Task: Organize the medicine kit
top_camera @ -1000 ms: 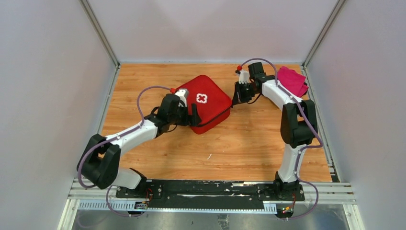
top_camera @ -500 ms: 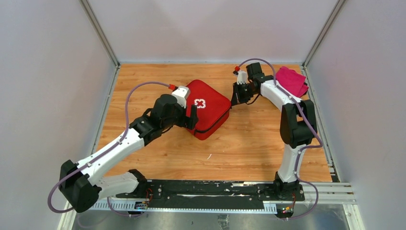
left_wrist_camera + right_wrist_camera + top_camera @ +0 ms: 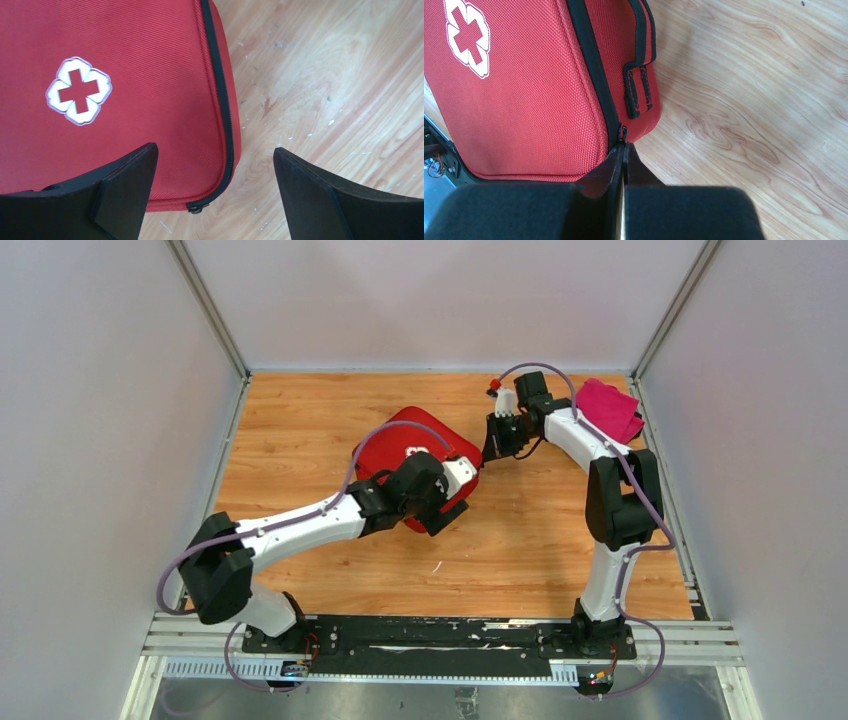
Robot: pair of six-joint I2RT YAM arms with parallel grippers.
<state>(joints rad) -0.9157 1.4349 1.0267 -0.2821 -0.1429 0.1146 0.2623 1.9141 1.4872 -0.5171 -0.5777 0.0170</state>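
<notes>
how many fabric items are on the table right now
2. The red medicine kit lies mid-table, partly under the left arm; a magenta folded cloth sits in the far right corner. Small ones might be hidden under that arm.

A folded magenta cloth (image 3: 611, 408) lies in the upper right corner of the wooden tabletop (image 3: 300, 420). Pale grey walls (image 3: 100, 390) enclose three sides.

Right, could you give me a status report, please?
Left hand open over corner of red soft zip case. Right hand shut, tips at its zip pull. Magenta folded cloth apart.
</notes>
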